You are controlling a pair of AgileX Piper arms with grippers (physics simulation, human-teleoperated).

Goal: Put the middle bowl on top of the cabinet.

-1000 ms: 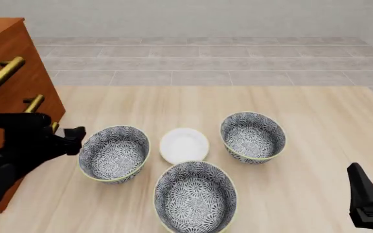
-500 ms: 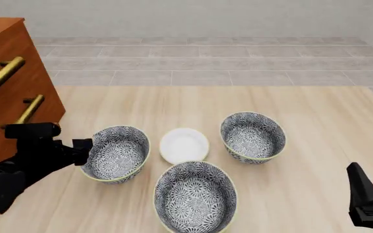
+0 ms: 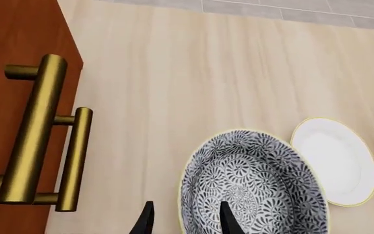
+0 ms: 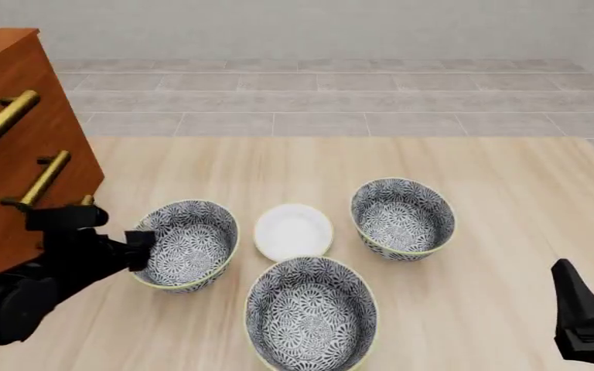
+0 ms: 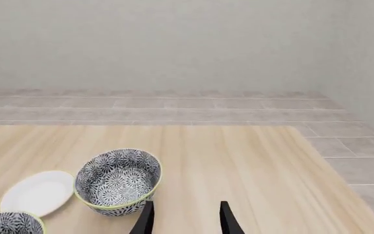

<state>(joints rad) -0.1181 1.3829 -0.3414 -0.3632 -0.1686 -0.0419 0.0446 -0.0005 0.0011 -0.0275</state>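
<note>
Right gripper (image 5: 183,220) at 5 o'clock near edge, fingers apart, holding nothing. Nearest bowl (image 4: 311,313) at 6 o'clock. Left gripper (image 3: 185,222) is spread open, one finger outside and one inside the rim of the left bowl (image 4: 183,243). That bowl sits on the table (image 4: 483,170) at 9 o'clock of the white dish (image 4: 293,231). Third bowl (image 4: 402,218) at 3 o'clock of dish. Cabinet (image 4: 8,178) at far 9-10 o'clock.

We are seeing open table (image 4: 503,178) lying beyond and right of the bowls. The cabinet (image 4: 8,139) is walling the left; the white dish (image 4: 293,230) is filling the gap between them.
</note>
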